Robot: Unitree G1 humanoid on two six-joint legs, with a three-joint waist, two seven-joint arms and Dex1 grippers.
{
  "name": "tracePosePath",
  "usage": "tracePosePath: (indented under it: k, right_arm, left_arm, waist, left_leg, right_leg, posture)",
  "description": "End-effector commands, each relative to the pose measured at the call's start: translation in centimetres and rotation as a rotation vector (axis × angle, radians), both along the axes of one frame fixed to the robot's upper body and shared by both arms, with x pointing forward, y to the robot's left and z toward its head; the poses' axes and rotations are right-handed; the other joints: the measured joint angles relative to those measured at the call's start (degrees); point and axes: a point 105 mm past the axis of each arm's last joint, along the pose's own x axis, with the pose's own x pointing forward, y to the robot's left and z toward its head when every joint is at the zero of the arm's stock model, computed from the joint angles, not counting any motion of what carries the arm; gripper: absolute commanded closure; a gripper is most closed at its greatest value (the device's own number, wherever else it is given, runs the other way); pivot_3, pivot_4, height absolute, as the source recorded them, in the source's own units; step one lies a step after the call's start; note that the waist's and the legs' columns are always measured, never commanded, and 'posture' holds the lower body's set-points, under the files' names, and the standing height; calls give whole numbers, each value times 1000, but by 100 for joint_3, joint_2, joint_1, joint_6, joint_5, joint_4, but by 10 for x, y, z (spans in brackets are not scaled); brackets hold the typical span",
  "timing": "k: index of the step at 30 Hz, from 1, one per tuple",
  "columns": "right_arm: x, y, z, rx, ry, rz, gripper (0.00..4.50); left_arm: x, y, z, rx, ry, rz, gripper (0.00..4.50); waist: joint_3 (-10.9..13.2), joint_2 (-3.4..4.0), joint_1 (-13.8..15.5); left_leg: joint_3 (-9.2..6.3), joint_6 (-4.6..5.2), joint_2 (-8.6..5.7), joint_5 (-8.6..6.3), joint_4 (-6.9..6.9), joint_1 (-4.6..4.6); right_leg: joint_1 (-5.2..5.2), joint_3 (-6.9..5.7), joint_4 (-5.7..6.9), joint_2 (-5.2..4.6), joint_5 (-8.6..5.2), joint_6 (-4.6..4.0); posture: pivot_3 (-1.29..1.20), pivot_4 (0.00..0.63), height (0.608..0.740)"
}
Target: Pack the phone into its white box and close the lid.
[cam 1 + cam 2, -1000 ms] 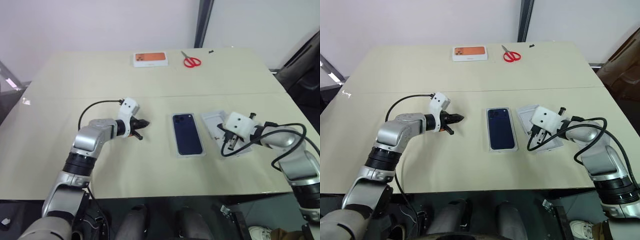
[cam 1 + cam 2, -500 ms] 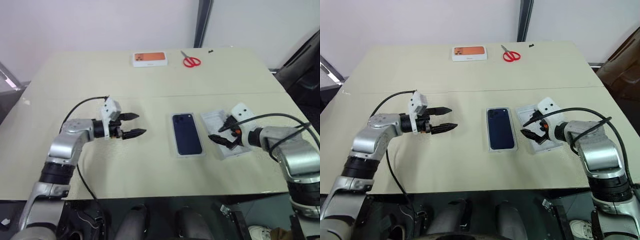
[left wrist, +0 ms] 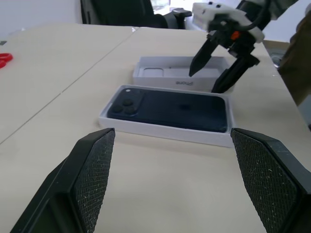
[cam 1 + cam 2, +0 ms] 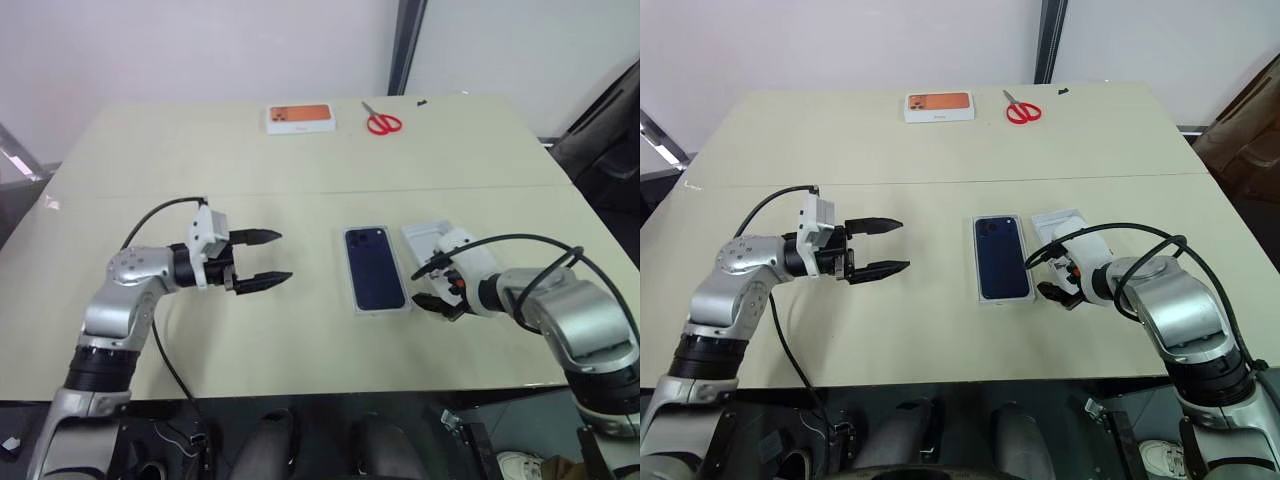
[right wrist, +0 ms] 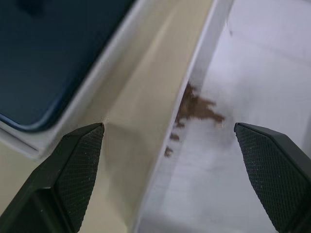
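The phone (image 4: 376, 268), dark navy with its camera cluster at twelve o'clock, lies back-up in the white box (image 3: 160, 130) at table centre. At its three o'clock sits the lid (image 3: 170, 76), open side up, part hidden by the right gripper (image 4: 432, 286), jaws apart, perhaps touching its wall. The left gripper (image 4: 266, 258), at nine o'clock, is spread and empty.

Phone (image 4: 375, 268) lies in the white box (image 3: 160, 130) near the table's (image 4: 300, 340) middle; lid (image 3: 165, 74) just beside it on the right. Orange-faced box (image 4: 300, 118) and scissors (image 4: 382, 122) lie along the far edge.
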Motion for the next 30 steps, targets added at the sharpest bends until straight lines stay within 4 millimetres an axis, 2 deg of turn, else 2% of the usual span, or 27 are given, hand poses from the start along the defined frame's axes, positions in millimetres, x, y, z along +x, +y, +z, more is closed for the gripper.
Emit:
tracePosePath:
  k: [1,2,4,5,6,8,11,15,17,20,22,26,28,30]
  right_arm:
    - [3,6,9,12,-39,0,10]
    - [3,6,8,12,-38,-1,10]
    - [6,3,7,9,-37,-12,874]
    - [7,2,6,5,-37,-17,1340]
    - [9,1,6,0,-44,-29,1988]
    - [13,-1,5,2,-52,-52,2851]
    - [18,-3,6,3,-66,-81,4390]
    - [30,-5,17,57,-135,-150,4458]
    - [40,5,33,137,-201,-151,4458]
    - [46,29,55,226,-287,-35,4458]
    - [51,33,66,254,-343,-29,4458]
    - [49,70,95,571,-382,42,4458]
    - [44,88,110,813,-335,98,4458]
    - [36,102,117,966,-273,165,4458]
  left_arm:
    - [-5,5,12,-5,-49,-7,487]
    - [-6,6,11,-4,-48,-6,487]
    - [-7,5,10,-2,-50,-8,487]
    - [-7,4,9,-2,-51,-8,487]
    - [-8,3,8,0,-53,-10,487]
    - [-9,1,7,4,-55,-14,487]
    - [-9,-1,6,3,-59,-13,487]
    - [-8,-2,5,10,-70,-2,487]
    - [-6,-2,4,12,-71,8,487]
    - [-3,0,4,11,-71,23,487]
    - [1,0,5,9,-71,35,487]
    - [7,0,8,-12,-74,61,487]
    - [10,-1,8,-12,-81,73,487]
    - [13,-2,10,-24,-78,80,487]
  waist:
    - [0,0,1]
    - [0,0,-1]
    - [0,0,2]
    - [0,0,3]
    - [0,0,3]
    - [0,0,0]
    - [0,0,0]
    - [0,0,-1]
    - [0,1,-8]
    - [4,7,-23]
    - [4,7,-20]
    - [4,6,-17]
    - [4,8,-22]
    - [4,8,-18]
  left_leg:
    - [0,0,0,0,0,1]
    - [0,0,0,0,0,2]
    - [0,1,0,-1,0,1]
    - [0,2,0,-1,1,1]
    - [0,2,0,-1,1,1]
    - [0,2,0,-1,0,1]
    - [0,2,0,-1,0,2]
    - [0,2,0,-1,0,2]
    - [1,2,0,-1,0,2]
    - [3,2,0,-1,-3,1]
    - [3,1,2,-1,-4,1]
    - [3,2,1,-1,-2,1]
    - [3,1,1,-1,-3,1]
    - [2,0,1,0,-3,1]
  right_leg:
    - [2,-1,0,0,0,0]
    - [2,-1,0,0,0,0]
    - [2,-1,0,0,0,0]
    - [2,-1,0,1,0,0]
    - [2,-1,0,1,0,0]
    - [2,-1,0,1,0,0]
    - [2,-1,0,1,0,0]
    - [3,-1,0,1,0,0]
    - [2,0,0,2,0,0]
    - [-6,2,4,4,0,0]
    - [-6,0,4,5,0,0]
    - [-3,1,4,5,0,1]
    - [-6,1,8,5,0,1]
    - [-8,1,12,6,1,1]
  posture:
    - [0,150,734]
    - [0,150,734]
    - [0,150,734]
    - [0,150,734]
    - [0,150,734]
    - [0,150,734]
    - [0,150,734]
    - [0,150,734]
    - [0,150,734]
    - [0,150,734]
    - [0,150,734]
    - [0,150,734]
    - [0,150,734]
    - [0,150,734]
